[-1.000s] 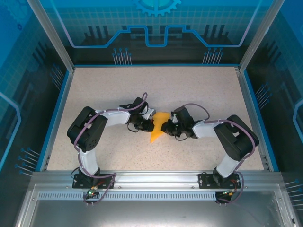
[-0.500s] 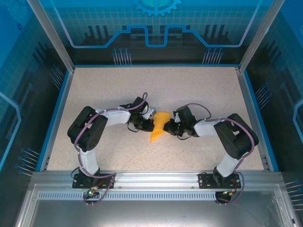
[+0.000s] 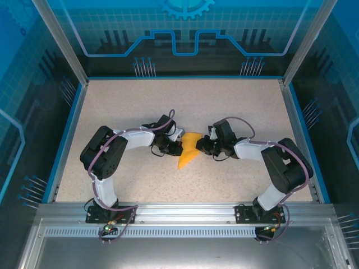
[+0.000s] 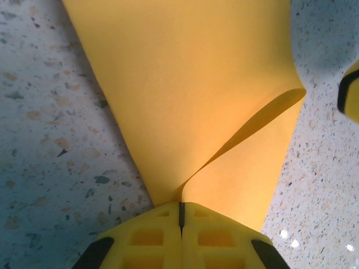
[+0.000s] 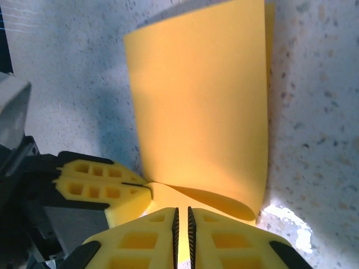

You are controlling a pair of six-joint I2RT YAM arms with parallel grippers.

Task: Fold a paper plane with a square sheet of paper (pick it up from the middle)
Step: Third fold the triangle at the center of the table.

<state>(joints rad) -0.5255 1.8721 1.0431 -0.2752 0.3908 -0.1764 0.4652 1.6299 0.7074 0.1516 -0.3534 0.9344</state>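
Observation:
The square sheet of paper (image 3: 189,151), orange-yellow, lies folded on the speckled table between my two grippers; it narrows to a point toward the near side. My left gripper (image 3: 180,147) is shut on the sheet's left edge, and in the left wrist view the paper (image 4: 185,84) rises in a fold straight out of the closed left gripper (image 4: 180,208). My right gripper (image 3: 202,145) hangs over the sheet's right edge. Its jaws stand a narrow slit apart at the right gripper (image 5: 182,216), with the paper (image 5: 202,106) lying under them and nothing clamped. The left fingers (image 5: 106,185) show beside it.
The speckled table (image 3: 247,106) is ringed by a blue rim (image 3: 67,140) and glass walls. An aluminium rail (image 3: 185,210) carries both arm bases along the near edge. Bare tabletop stretches behind the grippers and to either side.
My right gripper has shifted a little toward the far side along the sheet's right edge, and its elbow swung outward. The left gripper stayed shut on the paper.

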